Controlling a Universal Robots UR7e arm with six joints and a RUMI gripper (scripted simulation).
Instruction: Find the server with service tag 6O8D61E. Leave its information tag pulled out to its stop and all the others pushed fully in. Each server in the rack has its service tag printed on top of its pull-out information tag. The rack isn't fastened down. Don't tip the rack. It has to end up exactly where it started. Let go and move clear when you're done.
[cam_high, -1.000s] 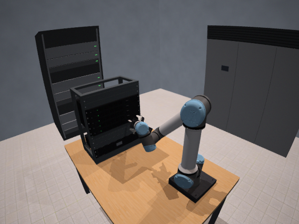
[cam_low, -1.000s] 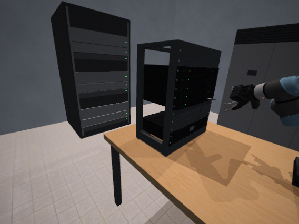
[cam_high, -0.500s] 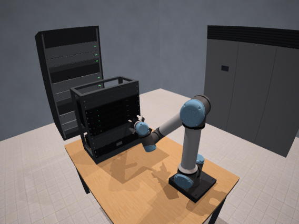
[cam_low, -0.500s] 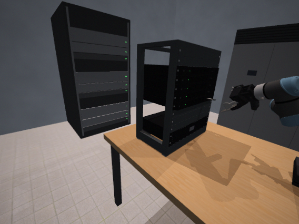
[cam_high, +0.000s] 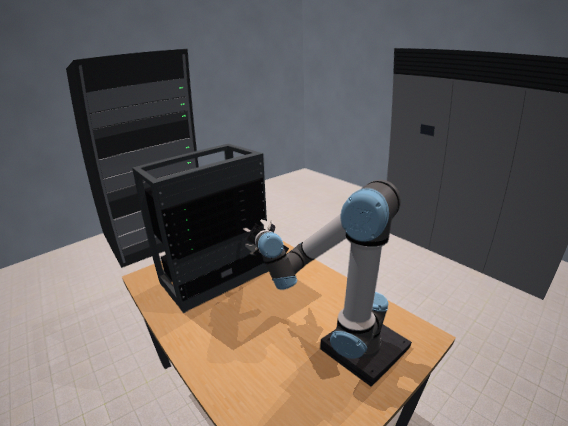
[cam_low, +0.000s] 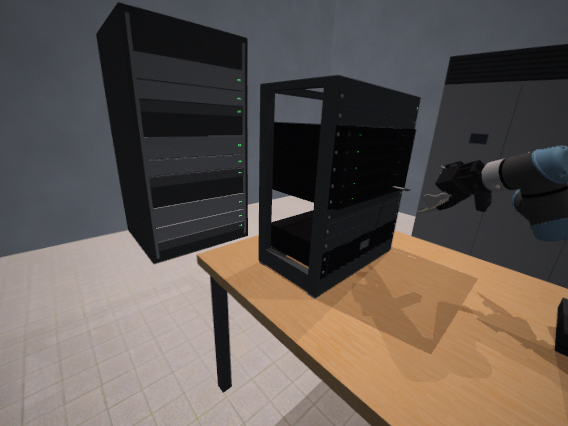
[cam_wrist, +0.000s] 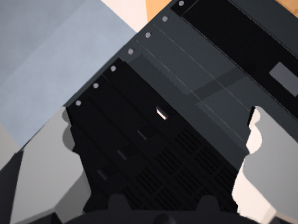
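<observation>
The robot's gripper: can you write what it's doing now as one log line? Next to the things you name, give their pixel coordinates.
gripper (cam_high: 257, 237) (cam_low: 433, 202) (cam_wrist: 158, 108): open, empty | one tag (cam_low: 401, 188) (cam_wrist: 162, 113): sticking out | its print: unreadable

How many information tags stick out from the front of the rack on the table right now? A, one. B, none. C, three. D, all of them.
A: a single tag juts out from the rack, in front of the open fingers.
</observation>
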